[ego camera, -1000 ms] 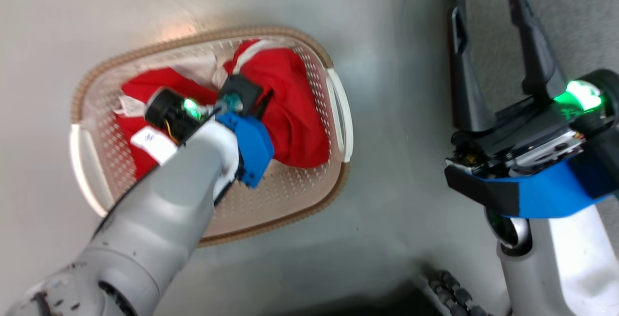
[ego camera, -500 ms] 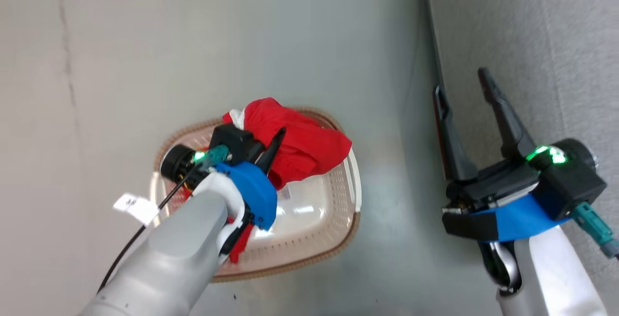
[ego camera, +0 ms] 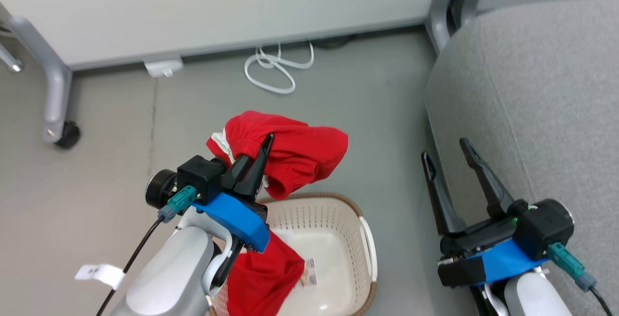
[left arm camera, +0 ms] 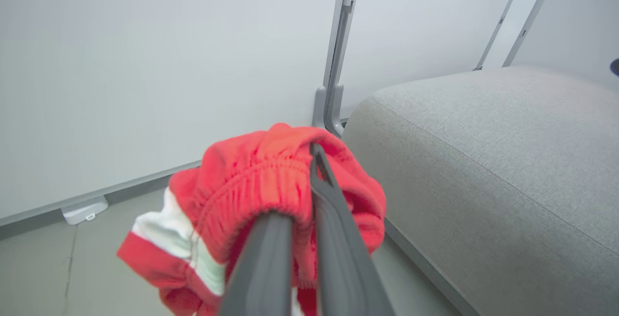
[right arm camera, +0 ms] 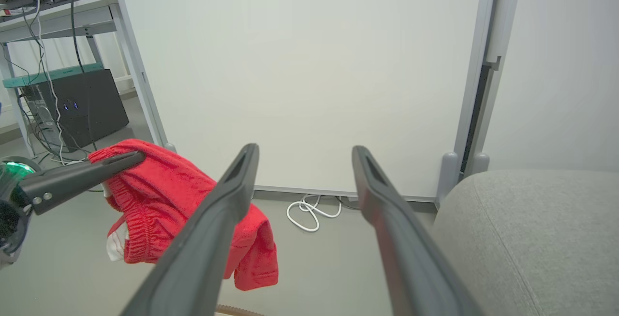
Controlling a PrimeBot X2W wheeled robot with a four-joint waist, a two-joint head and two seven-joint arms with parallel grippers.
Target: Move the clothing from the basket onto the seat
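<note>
Your left gripper (ego camera: 261, 154), fingers clamped shut on a bunch of the red clothing (ego camera: 300, 154), has lifted it clear of the basket (ego camera: 316, 196), leaving only the carry across to the grey seat (ego camera: 532, 88), where your right gripper (ego camera: 445, 147) waits wide open.

One laundry basket (ego camera: 333, 214). Red clothing (ego camera: 295, 151) shows as two bunches; they are two separate garments. One grey seat (ego camera: 532, 88). Two grippers, the left gripper (ego camera: 263, 151) and the right gripper (ego camera: 445, 147). One coiled white cable (ego camera: 275, 71) on the floor.
</note>
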